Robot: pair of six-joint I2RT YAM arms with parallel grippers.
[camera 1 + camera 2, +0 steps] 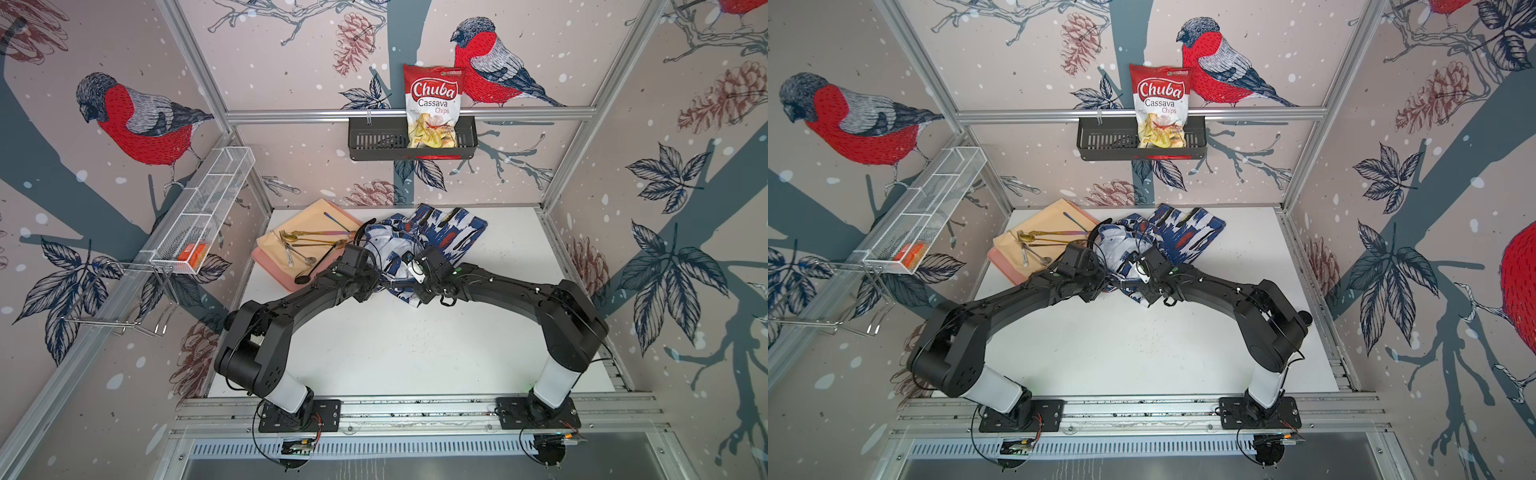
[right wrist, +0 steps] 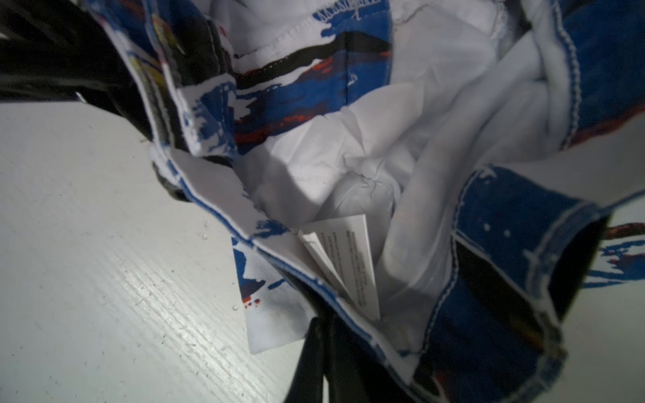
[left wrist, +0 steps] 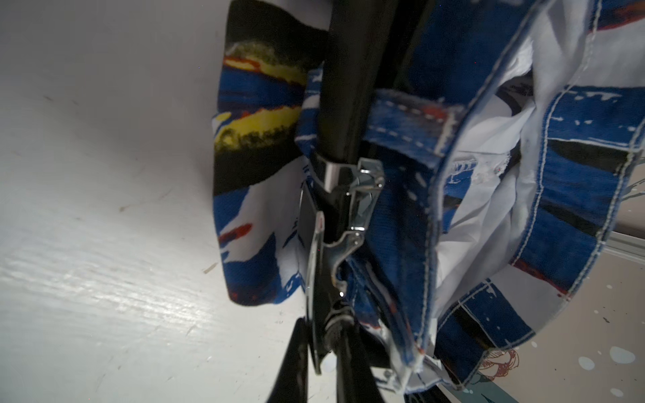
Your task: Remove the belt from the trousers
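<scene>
The trousers (image 1: 419, 241) are lying bunched toward the far middle of the white table (image 1: 415, 345), waistband end facing the arms, with both wrists pressing into the near edge of the cloth. The belt (image 3: 343, 87) is running through a blue loop on the waistband, its silvery buckle (image 3: 352, 209) sitting just in front of the left gripper (image 3: 323, 342); those jaws are reading as together, apparently pinching the buckle end, though the contact itself is blurred. The right gripper (image 2: 326, 345) is showing jaws clamped on the waistband hem, beside a folded white care tag (image 2: 352, 265) whose print is too small to read. Handling judgement: the strap is looking smooth, fairly stiff along its length and slippery in the loops, while the cloth is light, limp and prone to dragging along, so it needs anchoring. Best hold is probably the rigid buckle, pulling along the strap's line. Risk: the buckle snagging on a loop. Legible writing: "Chuba Cassava Chips" on the red and white bag (image 1: 434, 106) standing in the black wall basket (image 1: 374, 143). A tray (image 1: 270, 259) with cutlery is sitting just beside the garment.
</scene>
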